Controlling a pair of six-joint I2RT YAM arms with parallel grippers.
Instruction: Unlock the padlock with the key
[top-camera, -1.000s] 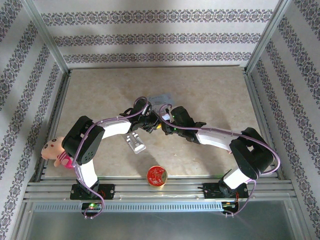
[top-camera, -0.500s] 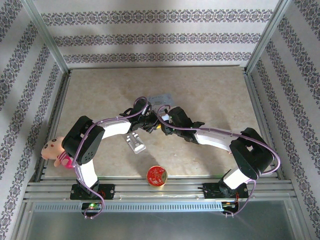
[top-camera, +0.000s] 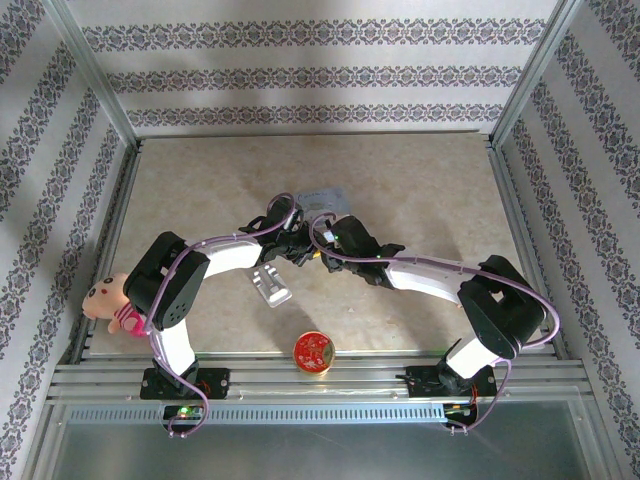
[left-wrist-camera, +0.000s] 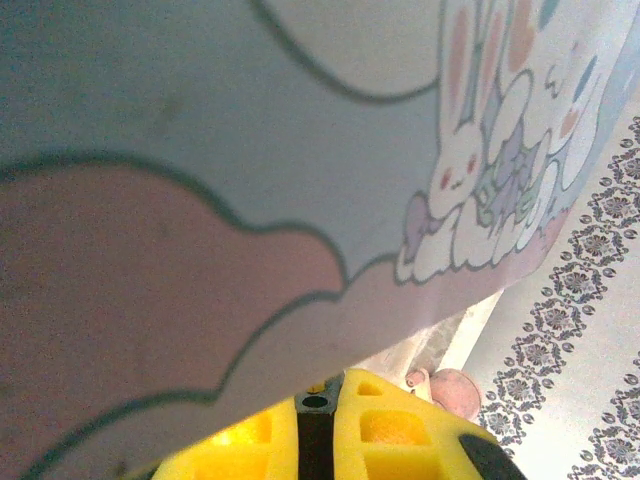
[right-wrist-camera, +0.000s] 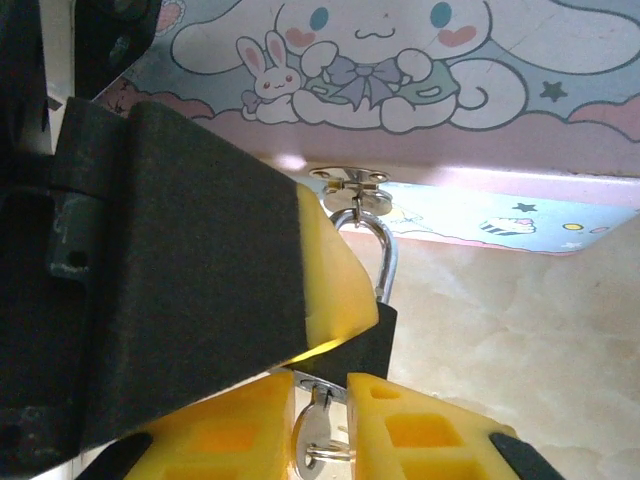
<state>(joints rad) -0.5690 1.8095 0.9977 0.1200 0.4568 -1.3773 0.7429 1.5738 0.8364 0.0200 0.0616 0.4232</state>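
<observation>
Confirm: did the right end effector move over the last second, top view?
No. The right end effector held its place over the table, judged against the round red tin, which stayed put near the front edge.

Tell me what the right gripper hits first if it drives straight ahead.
Probably the padlock, directly ahead of the right gripper, where the key between its fingers points; the tin box sits just behind it.

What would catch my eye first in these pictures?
Mid-table sits a pastel cartoon-print tin box. From its hasp hangs a tiny dark padlock, and the right gripper is closing on a key just under it. A pink plush toy lies far left.
</observation>
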